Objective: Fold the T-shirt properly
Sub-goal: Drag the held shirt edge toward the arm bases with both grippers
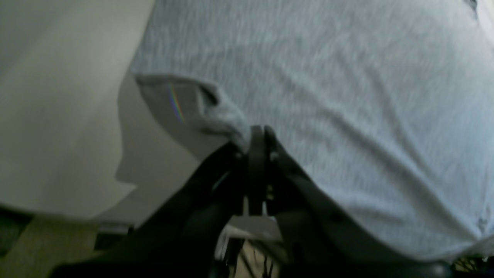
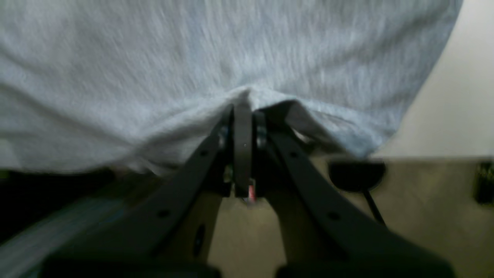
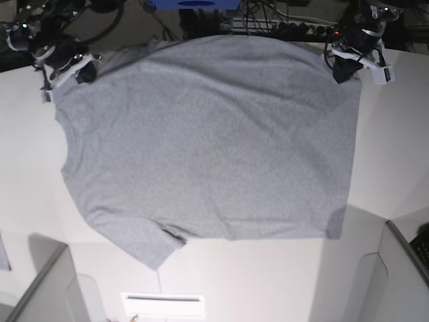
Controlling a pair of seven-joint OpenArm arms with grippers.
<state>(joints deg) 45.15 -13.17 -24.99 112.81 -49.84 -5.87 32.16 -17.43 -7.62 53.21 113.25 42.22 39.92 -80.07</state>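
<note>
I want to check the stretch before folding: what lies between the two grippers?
In the base view, only the T-shirt spans from the right gripper to the left gripper: plain grey cloth, nothing on it.

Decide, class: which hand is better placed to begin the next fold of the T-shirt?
Neither clearly. The left hand and the right hand are both shut on the T-shirt's far edge at opposite corners, so likely both draw it forward together.

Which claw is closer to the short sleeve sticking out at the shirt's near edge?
Right. The right gripper pinches the T-shirt at the far corner on the sleeve side; the left gripper pinches the opposite far corner.
</note>
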